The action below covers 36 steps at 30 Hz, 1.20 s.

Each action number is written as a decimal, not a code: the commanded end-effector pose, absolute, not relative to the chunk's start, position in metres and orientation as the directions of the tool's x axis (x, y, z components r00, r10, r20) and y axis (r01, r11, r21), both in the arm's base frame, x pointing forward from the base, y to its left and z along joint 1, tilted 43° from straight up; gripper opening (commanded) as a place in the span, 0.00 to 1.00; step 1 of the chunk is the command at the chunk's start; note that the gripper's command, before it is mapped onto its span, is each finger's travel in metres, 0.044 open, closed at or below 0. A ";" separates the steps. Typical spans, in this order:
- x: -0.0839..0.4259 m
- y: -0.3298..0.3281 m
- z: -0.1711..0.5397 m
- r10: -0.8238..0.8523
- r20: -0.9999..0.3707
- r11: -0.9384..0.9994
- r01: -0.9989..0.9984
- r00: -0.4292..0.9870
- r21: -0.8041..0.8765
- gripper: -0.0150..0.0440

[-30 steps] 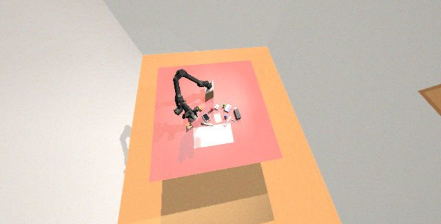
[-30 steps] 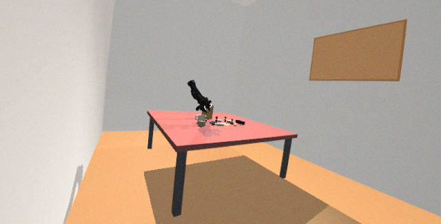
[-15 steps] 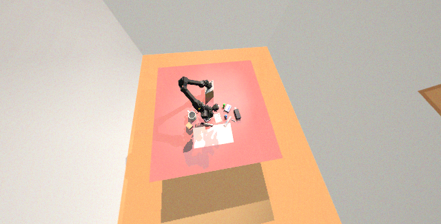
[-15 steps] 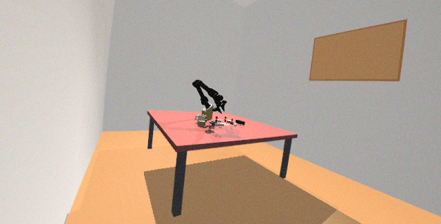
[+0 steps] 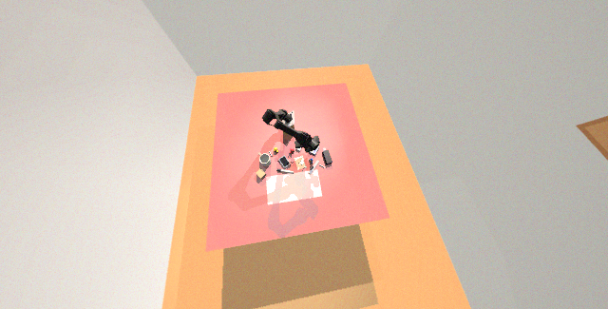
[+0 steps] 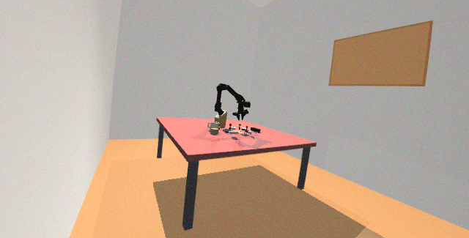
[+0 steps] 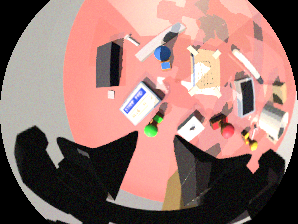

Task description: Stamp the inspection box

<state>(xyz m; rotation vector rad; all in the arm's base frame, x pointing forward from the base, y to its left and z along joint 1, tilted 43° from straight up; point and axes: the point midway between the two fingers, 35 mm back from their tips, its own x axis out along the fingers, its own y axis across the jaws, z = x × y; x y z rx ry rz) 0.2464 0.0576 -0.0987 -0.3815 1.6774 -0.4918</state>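
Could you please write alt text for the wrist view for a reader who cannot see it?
The open black end effector hovers above a pink table, a green-knobbed stamp just ahead of its fingertips. Beyond lie a blue-and-white box, a blue-knobbed stamp and a tan card.

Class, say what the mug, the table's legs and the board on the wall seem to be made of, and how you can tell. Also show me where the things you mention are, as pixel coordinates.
Mug (image 5: 264,159) (image 7: 273,121): probably glazed ceramic; pale, smooth wall.
Table's legs (image 6: 190,194): perhaps painted metal; dark, even colour, straight edges.
Board (image 6: 381,56): possibly cork or wood, matt; plain brown face, darker frame.
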 end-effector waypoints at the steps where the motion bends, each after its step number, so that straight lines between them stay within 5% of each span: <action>1: 0.220 0.071 -0.118 -0.660 -0.744 0.744 0.050 -0.105 -0.667 0.61; 36: 0.217 0.047 -0.148 -0.660 -0.744 0.744 0.050 -0.104 -0.667 0.61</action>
